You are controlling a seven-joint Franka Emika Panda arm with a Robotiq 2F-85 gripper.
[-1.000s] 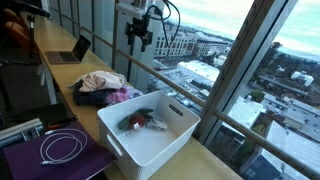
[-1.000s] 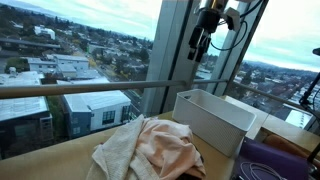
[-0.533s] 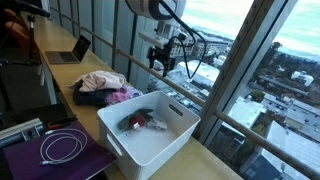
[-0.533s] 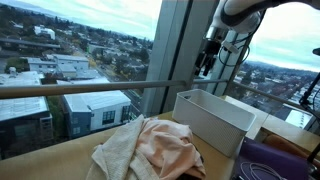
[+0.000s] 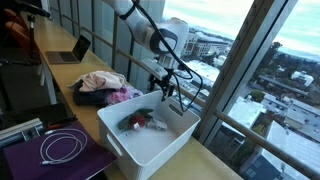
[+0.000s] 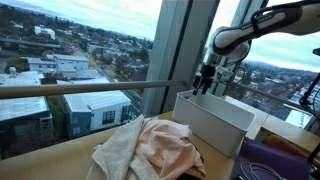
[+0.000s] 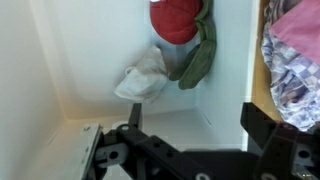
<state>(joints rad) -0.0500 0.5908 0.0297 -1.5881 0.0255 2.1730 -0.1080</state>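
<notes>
White plastic, the bin (image 5: 150, 150) is your landmark. Beside it lies a heap of clothes (image 5: 102, 87), pink, cream and dark. Your gripper (image 5: 171, 93) hangs just above the bin's far rim, over its inside. In the wrist view the jaws stand wide apart, holding nothing and touching nothing. On the bin's floor lie a red cloth (image 7: 176, 20), an olive cloth (image 7: 200, 58) touching it, and a crumpled white cloth (image 7: 145, 78) just beside them

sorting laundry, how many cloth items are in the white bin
3 in the white bin, wrist view: red cloth at top, green cloth beside it, white cloth below them. Others may be hidden.
</notes>
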